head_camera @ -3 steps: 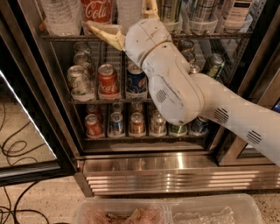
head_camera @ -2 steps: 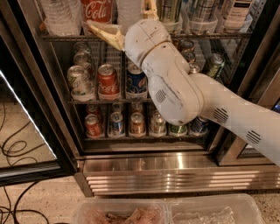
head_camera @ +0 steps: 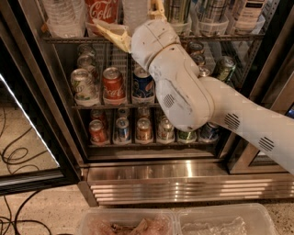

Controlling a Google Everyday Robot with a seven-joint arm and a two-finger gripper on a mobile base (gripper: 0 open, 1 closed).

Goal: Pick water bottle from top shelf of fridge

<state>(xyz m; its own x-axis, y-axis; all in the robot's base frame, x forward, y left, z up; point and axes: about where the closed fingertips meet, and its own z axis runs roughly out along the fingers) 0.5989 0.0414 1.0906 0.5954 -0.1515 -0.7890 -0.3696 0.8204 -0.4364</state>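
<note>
The fridge [head_camera: 183, 176] stands open in front of me. Its top shelf [head_camera: 220, 36] runs along the upper edge of the view and carries tall bottles and cans. A clear water bottle [head_camera: 64, 18] stands at its left, beside a red Coca-Cola bottle [head_camera: 102, 11]. A second clear bottle [head_camera: 135, 13] stands to the right of the cola. My gripper [head_camera: 126, 17] is at the top shelf, open, with one tan finger [head_camera: 110, 36] to the left of this second bottle and the other [head_camera: 156, 7] to its right. The bottle tops are out of view.
My white arm [head_camera: 193, 96] crosses the fridge from the lower right and hides some cans. Two lower wire racks [head_camera: 101, 106] hold short soda cans. The open glass door [head_camera: 27, 137] is at the left, with cables [head_camera: 14, 156] on the floor. Clear plastic bins [head_camera: 183, 220] sit at the bottom.
</note>
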